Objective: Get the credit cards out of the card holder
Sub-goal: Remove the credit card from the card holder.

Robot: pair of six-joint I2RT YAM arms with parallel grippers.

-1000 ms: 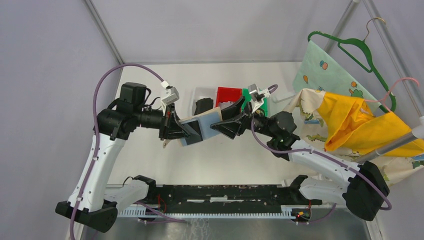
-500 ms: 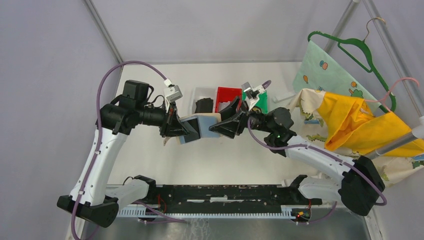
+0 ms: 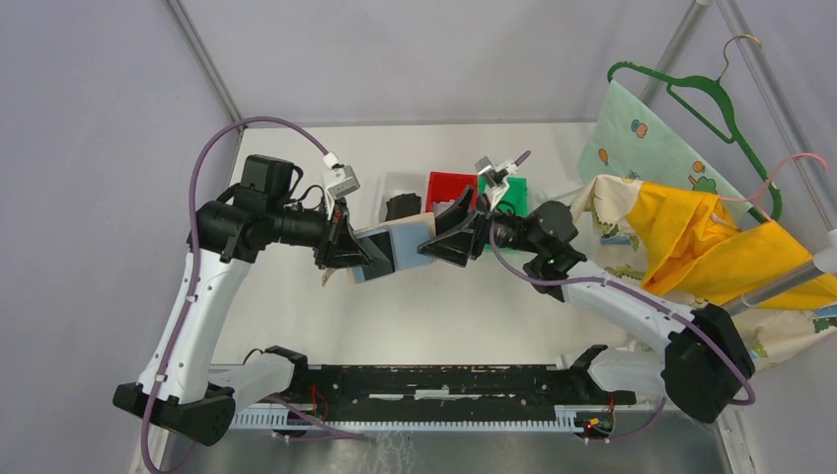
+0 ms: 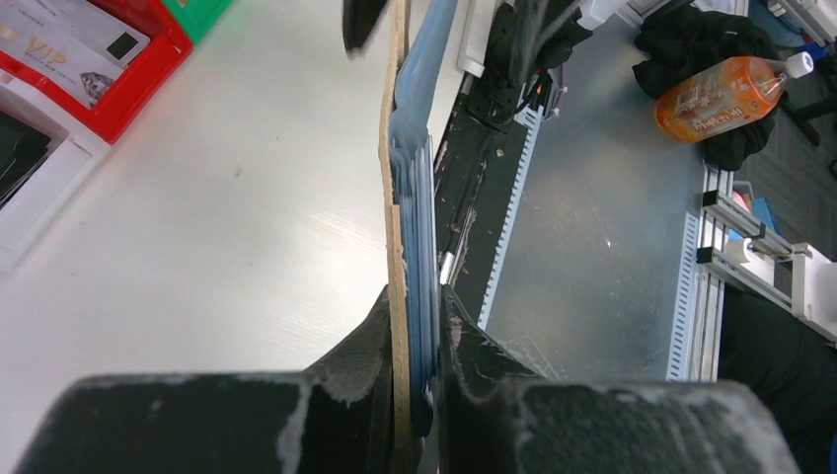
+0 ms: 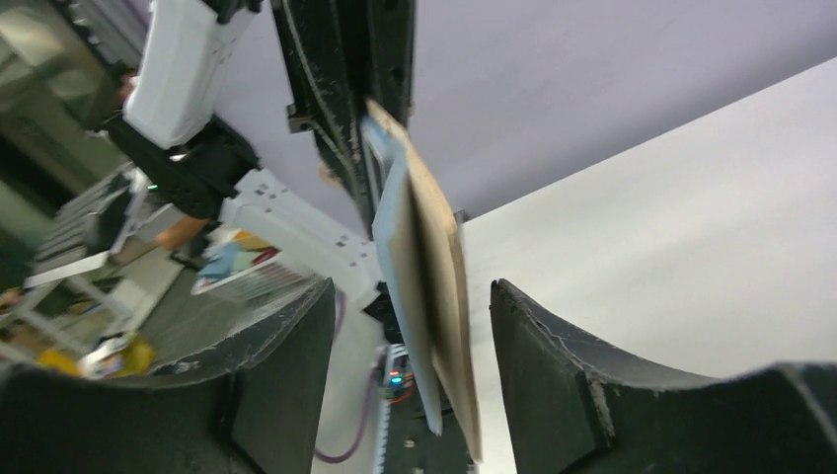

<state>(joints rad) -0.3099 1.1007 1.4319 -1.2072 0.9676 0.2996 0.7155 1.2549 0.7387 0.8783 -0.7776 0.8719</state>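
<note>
The tan card holder [image 3: 403, 243] hangs in the air above the table's middle, between the two arms. My left gripper [image 3: 361, 255] is shut on its left end. In the left wrist view the card holder [image 4: 397, 197] runs edge-on, tan back on the left and thin blue-grey layers on the right, clamped in the left gripper [image 4: 417, 341]. My right gripper [image 3: 437, 242] stands open around the other end. In the right wrist view the card holder [image 5: 434, 286] sits between the right gripper's [image 5: 413, 336] fingers, touching neither. Pale credit cards [image 4: 69, 47] lie in the red bin [image 4: 133, 94].
White bin [image 3: 395, 185] with a black lump [image 3: 402, 206], red bin [image 3: 452, 184] and green bin [image 3: 514, 194] stand in a row behind the grippers. Patterned and yellow cloths [image 3: 691, 232] and a green hanger [image 3: 691, 94] fill the right side.
Both grippers and the holder have stayed nearly in place. The right arm's elbow has swung in. The left grip holds as before; the right jaws stay apart.
</note>
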